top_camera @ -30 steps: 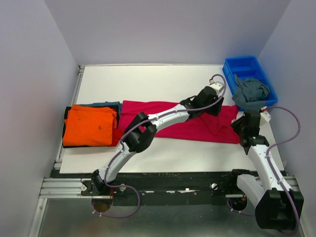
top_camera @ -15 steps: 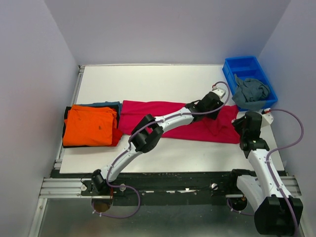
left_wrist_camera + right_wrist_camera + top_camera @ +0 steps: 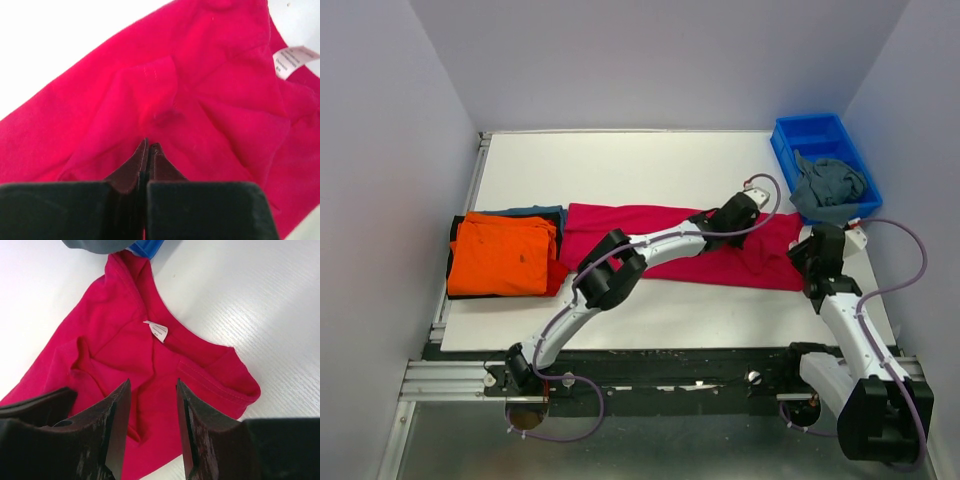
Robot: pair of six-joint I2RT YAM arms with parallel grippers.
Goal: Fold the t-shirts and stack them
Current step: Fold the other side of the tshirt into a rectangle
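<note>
Below the right gripper, the crimson-pink t-shirt is soft, matt cloth — creased; the white table beside it looks smooth, faintly grained; the fingers are scuffed, dull black.

Soft, even light from above fills the top view — the table reads bright white, with only faint shadows. At the left wrist the table burns out to blank white and the near fingers blur, while the shirt at the right wrist is sharp.
</note>
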